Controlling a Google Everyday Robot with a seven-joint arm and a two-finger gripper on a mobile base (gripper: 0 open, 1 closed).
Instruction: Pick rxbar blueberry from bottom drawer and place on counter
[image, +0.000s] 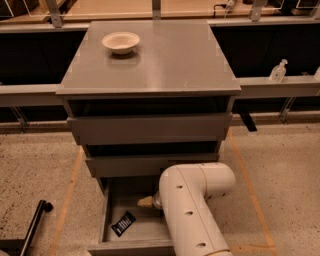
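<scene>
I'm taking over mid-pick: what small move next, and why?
Probably ease the end effector toward the front-left of the open bottom drawer, over the snack bar. It sits inside the drawer, but behind and right of the bar, which lies flat on the floor, untouched.

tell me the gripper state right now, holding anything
Gripper: open or closed cannot be told; it sits low in the bottom drawer, apart from the rxbar blueberry lying on its floor.

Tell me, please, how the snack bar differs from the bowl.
The rxbar blueberry is black, flat, rectangular; the bowl is cream and round. The bar is far smaller and lies in the bottom drawer; the bowl sits on the counter. Neither is held; the gripper is in the drawer, apart from the bar.
</scene>
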